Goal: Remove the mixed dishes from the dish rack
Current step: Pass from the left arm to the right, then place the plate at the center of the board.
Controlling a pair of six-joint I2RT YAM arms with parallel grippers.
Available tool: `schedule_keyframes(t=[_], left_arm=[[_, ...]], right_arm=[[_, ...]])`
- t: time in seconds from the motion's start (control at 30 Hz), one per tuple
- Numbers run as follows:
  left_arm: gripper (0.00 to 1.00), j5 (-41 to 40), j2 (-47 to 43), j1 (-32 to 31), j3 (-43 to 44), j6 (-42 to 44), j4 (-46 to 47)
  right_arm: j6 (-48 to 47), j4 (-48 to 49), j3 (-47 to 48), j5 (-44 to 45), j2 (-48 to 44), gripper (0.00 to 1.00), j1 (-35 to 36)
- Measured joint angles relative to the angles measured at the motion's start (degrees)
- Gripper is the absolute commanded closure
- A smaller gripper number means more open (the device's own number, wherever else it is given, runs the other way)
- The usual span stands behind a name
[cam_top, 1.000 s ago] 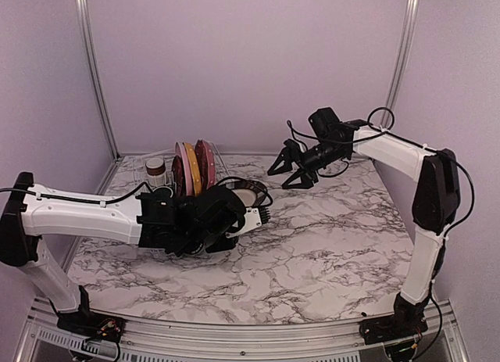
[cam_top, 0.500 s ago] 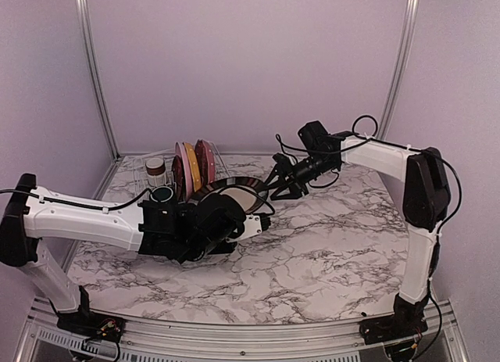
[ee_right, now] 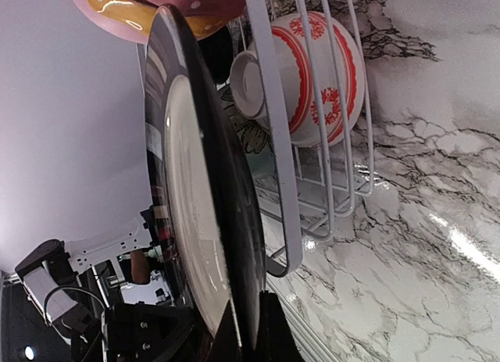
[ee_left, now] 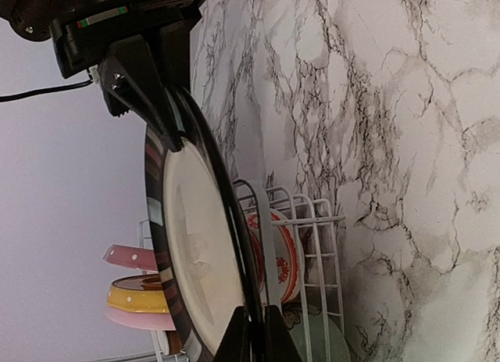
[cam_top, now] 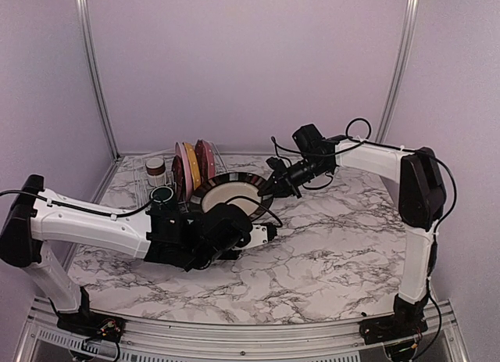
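**Item in hand:** black plate (cam_top: pixel 228 191), round and glossy, with a cream centre and a striped rim. It is pinched at opposite edges by the left gripper (ee_left: pixel 251 335) and the right gripper (ee_right: pixel 246 331), at the end of the dish rack (ee_right: pixel 275 127), possibly not yet clear of its white wires.

**Left in rack:** pink plate (cam_top: pixel 183 163), yellow plate (cam_top: pixel 192 172), floral bowl (ee_right: pixel 328 73), green mug (cam_top: pixel 162 195), brown-banded cup (cam_top: pixel 155 171).

**Unloaded:** nothing seen on the marble worktop (cam_top: pixel 336 237).

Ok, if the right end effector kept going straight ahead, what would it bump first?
The black-rimmed plate that the right end effector pinches by the rim. Past it, probably the left end effector gripping the opposite edge, though depth is unclear.
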Motion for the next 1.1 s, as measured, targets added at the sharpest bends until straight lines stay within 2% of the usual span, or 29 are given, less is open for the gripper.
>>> schedule_keyframes(t=[0.1,0.13,0.17,0.27,0.3,0.43,0.77,1.1], left_arm=[[0.99,-1.95,0.42,-1.07,-0.22,0.02,1.57],[0.92,-2.23,0.42,-1.05,-0.22,0.20,1.64],[0.81,-2.34,0.46,-0.98,-0.22,0.33,1.68],[0.36,-3.54,0.48,-0.94,-0.22,1.44,2.36],[0.25,-4.35,0.48,-0.92,-0.17,1.66,2.99],[0.02,-7.06,0.48,-0.48,0.09,2.71,5.73],[0.01,-9.35,0.24,1.33,6.82,2.05,8.09],[0.01,-7.04,-0.24,7.65,16.22,-6.49,7.37]], right_arm=[[3.21,0.59,-0.13,-1.99,-0.04,1.00,-0.42],[3.54,1.01,-0.37,-2.21,-0.04,1.00,-0.52],[3.93,1.64,-0.68,-2.45,-0.07,1.00,-0.66],[5.09,3.82,-2.45,-2.91,-0.81,1.00,-1.11],[5.46,4.50,-3.28,-2.78,-1.16,1.00,-1.20],[6.56,6.16,-5.92,-2.12,-2.16,1.00,-2.14],[8.52,13.18,-11.69,2.27,-7.63,1.00,-9.77],[8.48,17.59,-19.63,5.27,-15.74,1.00,-21.40]])
